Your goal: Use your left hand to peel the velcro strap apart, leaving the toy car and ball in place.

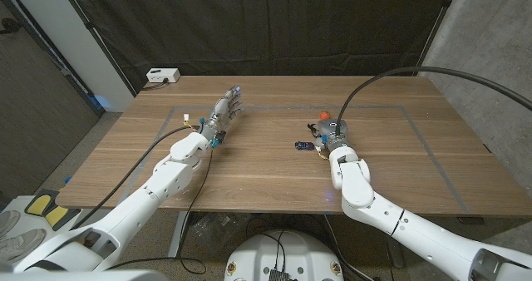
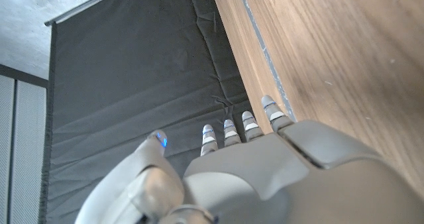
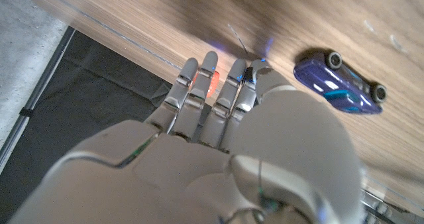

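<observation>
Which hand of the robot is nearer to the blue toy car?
The right hand: it stands just beside the blue toy car, toward the robot's right. The left hand is well off to the car's left, across bare table.

I am counting one wooden table [image 1: 274, 169]. I am seeing two robot arms over it, each ending in one hand: one left hand [image 1: 223, 115] and one right hand [image 1: 332, 135]. I am logging one blue toy car [image 1: 303, 145], standing on its wheels in the right wrist view. I am noting one orange-red ball [image 1: 324, 114] just beyond the right hand. I am counting one white box [image 1: 163, 76] at the far left corner, and one black curtain [image 1: 274, 23] behind the table.
</observation>
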`<state>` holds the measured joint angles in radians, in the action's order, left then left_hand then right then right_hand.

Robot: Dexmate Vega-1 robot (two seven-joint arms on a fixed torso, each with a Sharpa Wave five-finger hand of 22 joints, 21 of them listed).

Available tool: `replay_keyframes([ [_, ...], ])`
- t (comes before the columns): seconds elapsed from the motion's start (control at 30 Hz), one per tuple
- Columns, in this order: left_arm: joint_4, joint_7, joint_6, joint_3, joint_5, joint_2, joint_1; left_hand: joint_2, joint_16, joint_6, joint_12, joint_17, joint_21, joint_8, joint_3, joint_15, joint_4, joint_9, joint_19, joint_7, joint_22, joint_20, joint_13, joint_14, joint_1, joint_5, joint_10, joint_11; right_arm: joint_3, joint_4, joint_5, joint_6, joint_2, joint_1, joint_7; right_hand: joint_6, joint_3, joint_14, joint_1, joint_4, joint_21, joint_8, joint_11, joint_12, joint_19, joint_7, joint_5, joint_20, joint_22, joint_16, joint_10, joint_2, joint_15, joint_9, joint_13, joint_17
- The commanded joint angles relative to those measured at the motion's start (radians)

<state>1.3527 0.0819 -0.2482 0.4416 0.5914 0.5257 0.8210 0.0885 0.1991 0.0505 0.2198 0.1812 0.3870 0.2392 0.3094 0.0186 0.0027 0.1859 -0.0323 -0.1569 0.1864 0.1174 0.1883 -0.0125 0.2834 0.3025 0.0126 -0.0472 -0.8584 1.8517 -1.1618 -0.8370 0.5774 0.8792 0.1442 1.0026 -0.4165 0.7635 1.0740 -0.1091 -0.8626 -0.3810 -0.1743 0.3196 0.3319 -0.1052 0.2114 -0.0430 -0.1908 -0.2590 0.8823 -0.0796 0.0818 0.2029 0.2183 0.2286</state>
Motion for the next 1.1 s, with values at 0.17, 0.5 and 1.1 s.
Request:
replay_keyframes([
  [0.17,0.097,-0.123,-0.029,0.039,-0.221,0.057,-0.001,-0.033,0.011,0.163,0.02,0.009,-0.029,0.047,0.033,-0.024,-0.104,0.005,-0.043,0.013,0.012,0.005,0.005,0.076,0.145,-0.044,0.102,-0.023,0.001,0.005,0.074,-0.012,-0.032,-0.005,-0.206,0.042,0.006,0.034,-0.001,-0.009,-0.012,-0.005,0.005,0.014,0.006,0.005,-0.002,-0.051,-0.001,-0.006,0.037,-0.017,0.154,0.0,0.005,0.002],
  [0.5,0.223,-0.326,0.024,0.042,-0.444,0.086,0.035,-0.107,0.023,0.381,0.029,0.014,-0.033,0.122,0.04,-0.042,-0.174,0.008,-0.052,0.036,0.02,0.036,0.01,0.146,0.289,-0.067,0.215,-0.057,-0.037,-0.005,0.05,-0.058,-0.043,-0.026,-0.243,0.063,0.01,0.051,-0.003,-0.012,-0.017,-0.008,0.006,0.018,0.007,0.009,-0.001,-0.049,0.0,-0.005,0.053,-0.017,0.153,-0.002,0.006,-0.002],
  [1.1,0.265,-0.316,-0.004,0.06,-0.544,0.103,0.028,-0.234,-0.004,0.307,-0.017,0.019,-0.077,0.08,-0.007,0.004,-0.174,0.012,-0.143,-0.038,0.022,0.087,0.016,0.078,0.397,-0.036,0.132,-0.054,-0.07,-0.001,0.054,-0.07,-0.045,-0.054,-0.24,0.078,0.01,0.062,0.005,-0.023,-0.022,-0.007,0.008,0.021,0.003,0.008,0.002,-0.049,0.001,0.001,0.07,-0.015,0.154,-0.004,0.009,-0.003],
])
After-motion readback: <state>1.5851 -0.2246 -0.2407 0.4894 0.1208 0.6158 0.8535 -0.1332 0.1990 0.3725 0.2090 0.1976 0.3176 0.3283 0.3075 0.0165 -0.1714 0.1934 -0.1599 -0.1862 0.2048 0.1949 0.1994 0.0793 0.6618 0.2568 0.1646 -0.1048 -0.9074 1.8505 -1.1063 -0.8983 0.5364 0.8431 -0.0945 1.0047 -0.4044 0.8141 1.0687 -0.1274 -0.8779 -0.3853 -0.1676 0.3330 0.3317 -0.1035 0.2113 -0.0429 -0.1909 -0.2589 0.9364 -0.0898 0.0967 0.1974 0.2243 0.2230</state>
